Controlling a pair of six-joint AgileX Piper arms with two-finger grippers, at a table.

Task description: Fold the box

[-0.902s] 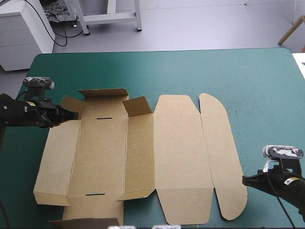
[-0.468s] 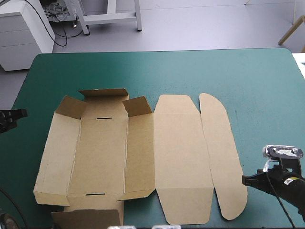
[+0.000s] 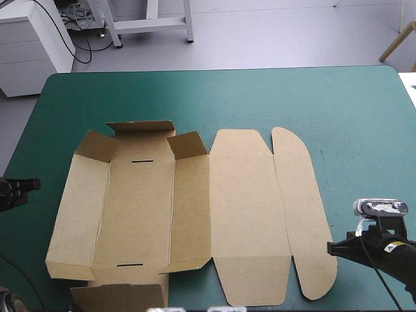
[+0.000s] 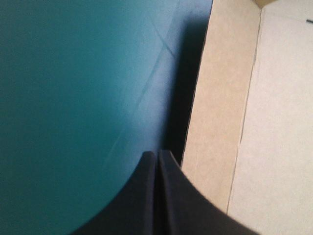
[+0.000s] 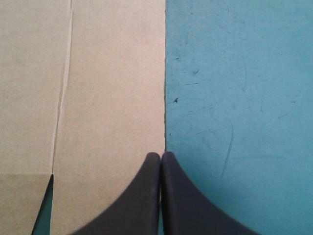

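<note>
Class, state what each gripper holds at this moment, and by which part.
Nothing is held: the left gripper and the right gripper are shut, empty, beside the box.

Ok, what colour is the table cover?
The cover is plain teal-green, clearest in the high view.

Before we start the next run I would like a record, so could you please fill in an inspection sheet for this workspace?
Surface: teal-green cover, with faint scuffs near the right pincer.
Job's things: brown box lies open, with its left wall and far corner tabs partly raised; lid and rounded flap lie flat.
Clutter: nothing seen.
Grippers: left pincer shut, beside the box's left wall and apart from it; right pincer shut, tip at the rounded flap's outer edge, contact cannot be told.
Cables: beyond the robot's own, black and white ones by the white cabinet, behind the table at the far left.
Surroundings: nothing seen at or over the table.
</note>
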